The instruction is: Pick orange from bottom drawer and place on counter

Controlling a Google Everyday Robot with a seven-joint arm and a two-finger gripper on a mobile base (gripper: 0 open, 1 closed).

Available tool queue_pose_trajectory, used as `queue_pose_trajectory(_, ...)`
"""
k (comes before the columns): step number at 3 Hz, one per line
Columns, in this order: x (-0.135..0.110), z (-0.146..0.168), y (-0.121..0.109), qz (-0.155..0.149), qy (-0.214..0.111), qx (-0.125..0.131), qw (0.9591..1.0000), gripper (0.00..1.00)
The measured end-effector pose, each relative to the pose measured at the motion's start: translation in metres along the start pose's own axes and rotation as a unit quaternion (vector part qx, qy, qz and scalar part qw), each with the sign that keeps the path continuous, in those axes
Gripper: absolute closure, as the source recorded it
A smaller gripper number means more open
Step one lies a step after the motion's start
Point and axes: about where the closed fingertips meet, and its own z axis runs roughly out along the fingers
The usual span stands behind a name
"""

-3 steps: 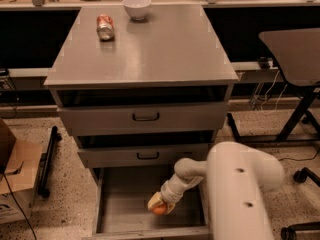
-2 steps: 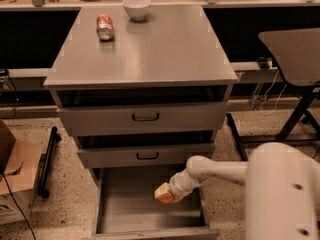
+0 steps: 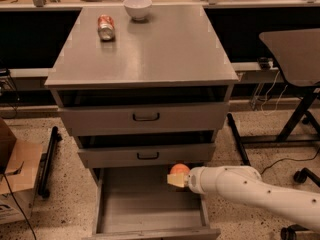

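**Grey bottom drawer (image 3: 142, 206) standing open, orange (image 3: 179, 169) being held over it**

The white arm (image 3: 250, 188) is reaching in low from the right. Its gripper (image 3: 176, 178) is hovering over the back right part of the bottom drawer, just under the lower drawer front (image 3: 148, 155). The tan fingers (image 3: 173, 181) are closing on the orange and gripping it. The fruit is showing just above them, close to the drawer's right wall. It is appearing to hang clear of the drawer's bare grey floor rather than resting on it.

The upper drawer front (image 3: 145, 118) is sitting slightly pulled out, as is the lower one, each showing a black loop handle. Above them the counter (image 3: 150, 54) is carrying two things. A red-and-silver can (image 3: 105, 27) is lying on its side towards the back left. A white bowl (image 3: 137, 7) is standing upright at the back edge, near the can but not touching it.

A dark table (image 3: 292, 46) on black legs is standing to the right of the cabinet, and a cardboard box (image 3: 15, 181) is sitting on the speckled floor at the left.
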Motion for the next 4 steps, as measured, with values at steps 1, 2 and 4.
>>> queue_pose_trajectory(1,0.014,-0.065,0.052,-0.083,-0.025,0.014,0.9961,1.0)
queue_pose_trajectory(2,-0.001,-0.133,0.097,-0.157,-0.033,0.059,0.9853,1.0)
queue_pose_trajectory(4,-0.011,-0.162,0.119,-0.212,-0.038,0.088,0.9725,1.0)
